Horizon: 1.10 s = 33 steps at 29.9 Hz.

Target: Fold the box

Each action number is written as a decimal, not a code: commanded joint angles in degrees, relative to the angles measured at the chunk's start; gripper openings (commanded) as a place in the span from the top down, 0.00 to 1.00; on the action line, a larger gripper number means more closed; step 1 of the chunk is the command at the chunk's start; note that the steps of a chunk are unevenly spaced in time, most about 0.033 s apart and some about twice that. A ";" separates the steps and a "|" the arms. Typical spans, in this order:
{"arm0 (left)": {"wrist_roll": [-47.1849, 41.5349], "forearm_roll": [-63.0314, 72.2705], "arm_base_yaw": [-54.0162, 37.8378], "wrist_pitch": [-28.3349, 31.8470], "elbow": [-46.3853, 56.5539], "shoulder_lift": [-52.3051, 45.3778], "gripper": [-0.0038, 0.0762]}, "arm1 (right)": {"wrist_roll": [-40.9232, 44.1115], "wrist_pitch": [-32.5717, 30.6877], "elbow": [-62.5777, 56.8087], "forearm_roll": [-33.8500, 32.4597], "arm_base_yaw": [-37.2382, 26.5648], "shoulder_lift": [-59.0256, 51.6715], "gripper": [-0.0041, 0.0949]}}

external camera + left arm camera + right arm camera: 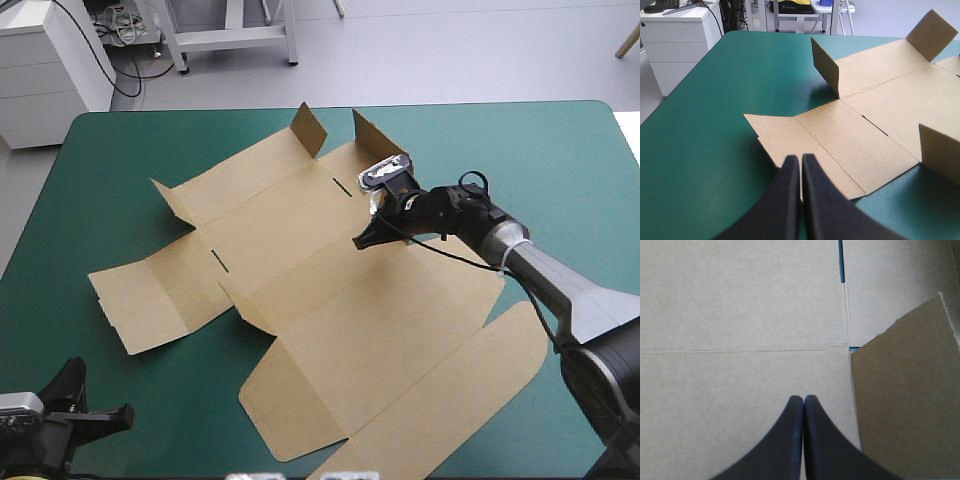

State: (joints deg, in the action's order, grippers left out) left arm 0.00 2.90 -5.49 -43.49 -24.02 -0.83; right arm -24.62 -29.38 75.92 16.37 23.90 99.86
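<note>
The brown box (330, 300) lies mostly flat mid-frame on the tabletop (120, 170), small flaps (308, 130) raised upper centre. Light, stiff board, likely hinging at creases: grasp a free flap edge. The right claw (362, 241), closed, points at its centre panel; the left claw (126, 413), closed, empty, sits lower left.

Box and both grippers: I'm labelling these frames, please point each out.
box (330, 330), high view, its flat middle panel.
right gripper (360, 241), high view, its shut fingertips.
left gripper (800, 159), left wrist view, its shut fingertips.
</note>
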 commanded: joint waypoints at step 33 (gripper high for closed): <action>-0.38 0.55 0.33 4.74 -1.30 -0.60 0.96 | 14.86 -21.82 33.12 -11.91 -11.03 -4.85 0.98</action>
State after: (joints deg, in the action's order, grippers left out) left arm 0.00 2.95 -5.49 -43.49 -24.02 -0.83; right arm -9.79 -51.75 105.27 3.21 14.27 98.16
